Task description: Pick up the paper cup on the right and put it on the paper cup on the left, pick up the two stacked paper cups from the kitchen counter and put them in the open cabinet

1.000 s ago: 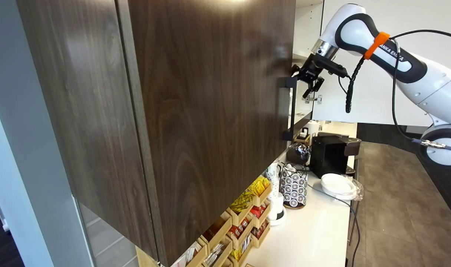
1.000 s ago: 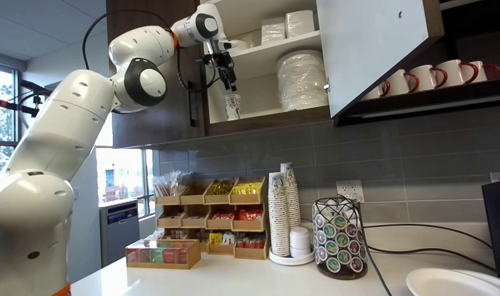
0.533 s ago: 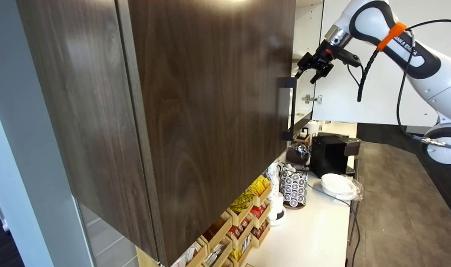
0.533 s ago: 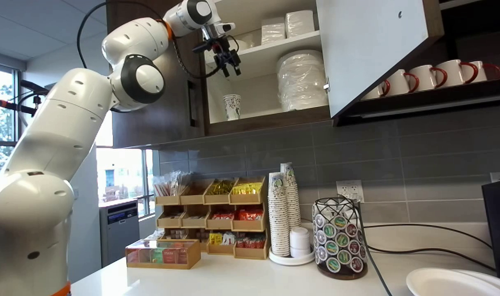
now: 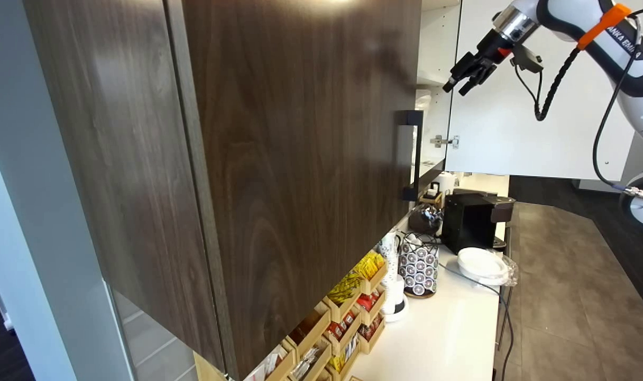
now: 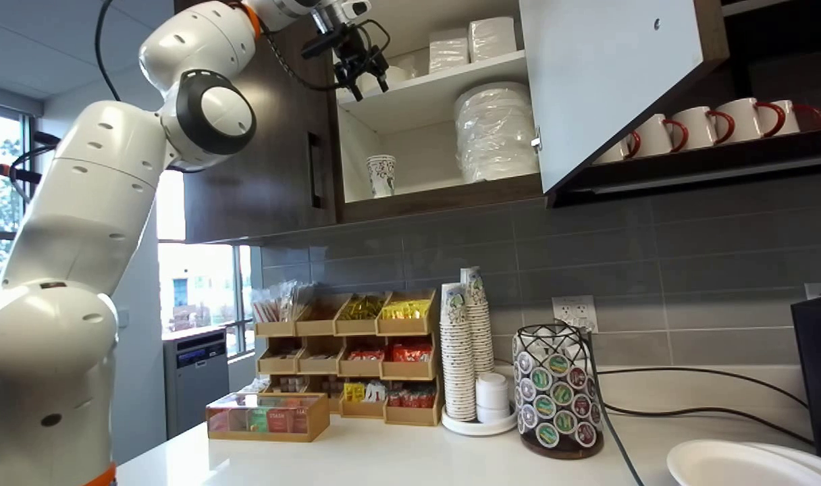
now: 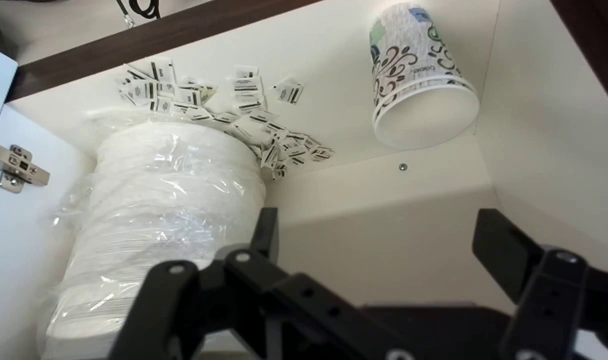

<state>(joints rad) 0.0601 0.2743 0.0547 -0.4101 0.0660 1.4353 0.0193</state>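
The two stacked paper cups (image 6: 381,177) stand upright at the left front of the open cabinet (image 6: 451,196). They are white with a brown scroll pattern. The wrist view shows their mouth and doubled rim at the top right (image 7: 424,85). My gripper (image 6: 371,90) is open and empty, above the cups and apart from them, in front of the cabinet. In the wrist view the fingers (image 7: 379,232) are wide apart with only the pale cabinet back between them. The gripper (image 5: 455,89) also shows in an exterior view, where the brown door hides the cups. The kitchen counter (image 6: 383,459) lies below.
A plastic-wrapped stack of white plates (image 6: 495,135) stands inside the cabinet, with loose packets (image 7: 249,95) in front of it and beside it. The white inner face of an open door (image 6: 606,81) is to the right. The counter holds tall cup stacks (image 6: 458,351), a capsule holder (image 6: 559,391) and a condiment organizer (image 6: 407,331).
My gripper has moved up and back, away from the two stacked paper cups and out of the cabinet. It has tilted toward the cabinet. The cups have not moved.
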